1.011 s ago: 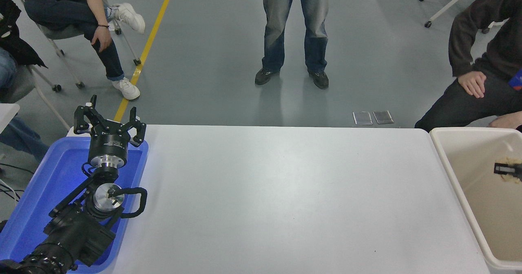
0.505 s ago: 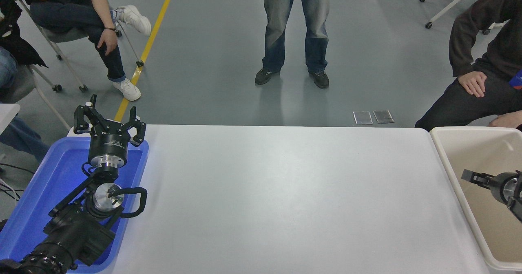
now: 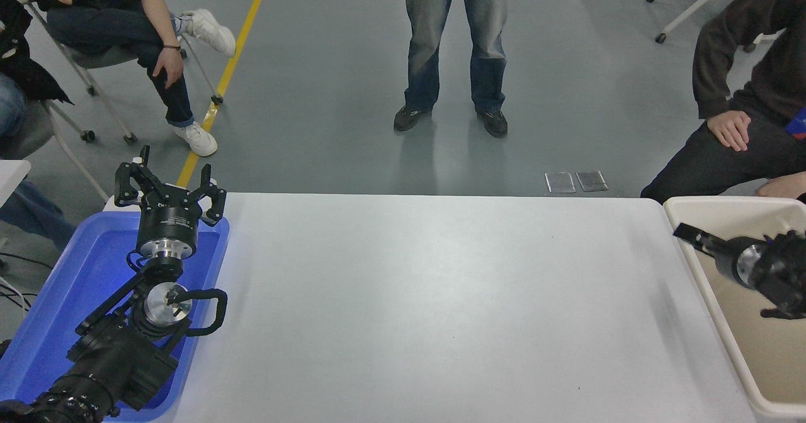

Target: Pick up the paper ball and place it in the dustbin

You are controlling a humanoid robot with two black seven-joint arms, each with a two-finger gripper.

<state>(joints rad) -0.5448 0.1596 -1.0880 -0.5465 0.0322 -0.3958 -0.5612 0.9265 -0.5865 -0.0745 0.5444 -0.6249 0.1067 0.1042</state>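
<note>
Right hand [image 3: 689, 235] shifted left over dustbin [image 3: 711, 204] rim, grip unclear, paper ball unseen

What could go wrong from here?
1. The right gripper sits low over the dustbin near its left rim; moving toward the table, it could clip the rim and shove the bin.
2. No paper ball shows in this view, so the drop cannot be confirmed; it may be hidden by the arm.
3. A person's hand is close behind the bin, within a wide swing's path.
</note>
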